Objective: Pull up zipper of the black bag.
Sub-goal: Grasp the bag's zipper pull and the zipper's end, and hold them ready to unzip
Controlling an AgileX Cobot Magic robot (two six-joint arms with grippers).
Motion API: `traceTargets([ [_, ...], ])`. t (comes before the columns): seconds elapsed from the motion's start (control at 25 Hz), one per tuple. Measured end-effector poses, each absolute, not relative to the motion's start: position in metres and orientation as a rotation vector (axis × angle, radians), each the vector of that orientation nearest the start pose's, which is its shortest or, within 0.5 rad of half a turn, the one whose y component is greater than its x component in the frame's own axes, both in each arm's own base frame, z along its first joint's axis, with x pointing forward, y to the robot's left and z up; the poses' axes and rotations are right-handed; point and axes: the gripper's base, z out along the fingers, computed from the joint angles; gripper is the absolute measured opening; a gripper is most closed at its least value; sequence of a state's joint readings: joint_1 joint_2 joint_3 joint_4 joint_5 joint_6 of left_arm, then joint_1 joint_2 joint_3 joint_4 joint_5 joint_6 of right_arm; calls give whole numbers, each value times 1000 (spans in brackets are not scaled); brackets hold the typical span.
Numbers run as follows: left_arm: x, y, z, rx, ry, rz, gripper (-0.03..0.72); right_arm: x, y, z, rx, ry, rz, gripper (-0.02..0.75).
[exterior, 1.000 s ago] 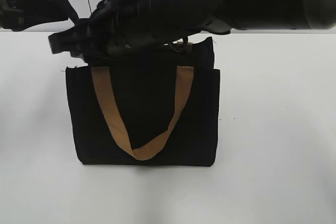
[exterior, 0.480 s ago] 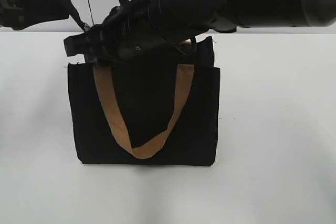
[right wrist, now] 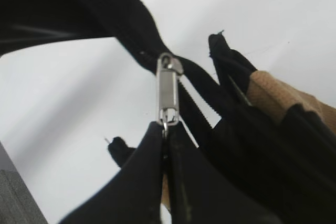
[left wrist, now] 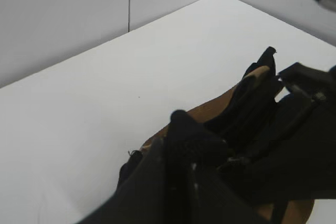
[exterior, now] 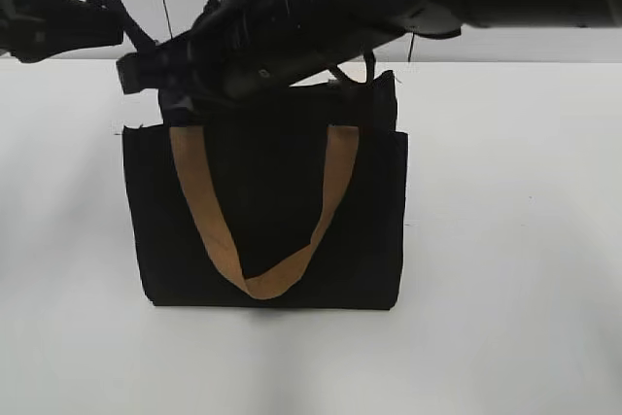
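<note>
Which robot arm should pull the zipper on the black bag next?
The right one, probably. In its wrist view the right gripper is already pinched on the silver zipper pull tab. The left gripper sits by the black bag's far end.

Matt cloth black bag (exterior: 272,211), shiny metal zipper (right wrist: 168,93)

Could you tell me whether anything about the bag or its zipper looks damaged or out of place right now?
Nothing stands out. The black bag stands upright on the white table, one tan handle hanging down its front. The right gripper pinches the silver zipper tab, which looks intact.
</note>
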State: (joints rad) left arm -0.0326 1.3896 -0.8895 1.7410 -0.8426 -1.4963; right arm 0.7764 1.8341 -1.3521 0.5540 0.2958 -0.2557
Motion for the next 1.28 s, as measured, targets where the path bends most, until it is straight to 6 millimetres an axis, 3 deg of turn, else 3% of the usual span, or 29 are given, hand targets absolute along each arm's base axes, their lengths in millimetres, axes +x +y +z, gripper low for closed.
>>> traceTargets([
  [0.24, 271, -75, 281, 686, 1964, -775, 21, 280, 300, 275, -705, 2226, 764, -15],
  [0.6, 255, -64, 231, 550, 2157, -679, 20, 276, 301, 289, -807, 2200, 763, -15],
  [1.0, 258, -58, 227, 501, 2179, -584, 20, 282, 304, 277, -831, 2205, 726, -15],
  [1.28, 261, -55, 227, 477, 2185, -534, 20, 292, 294, 275, -871, 2185, 626, -15],
])
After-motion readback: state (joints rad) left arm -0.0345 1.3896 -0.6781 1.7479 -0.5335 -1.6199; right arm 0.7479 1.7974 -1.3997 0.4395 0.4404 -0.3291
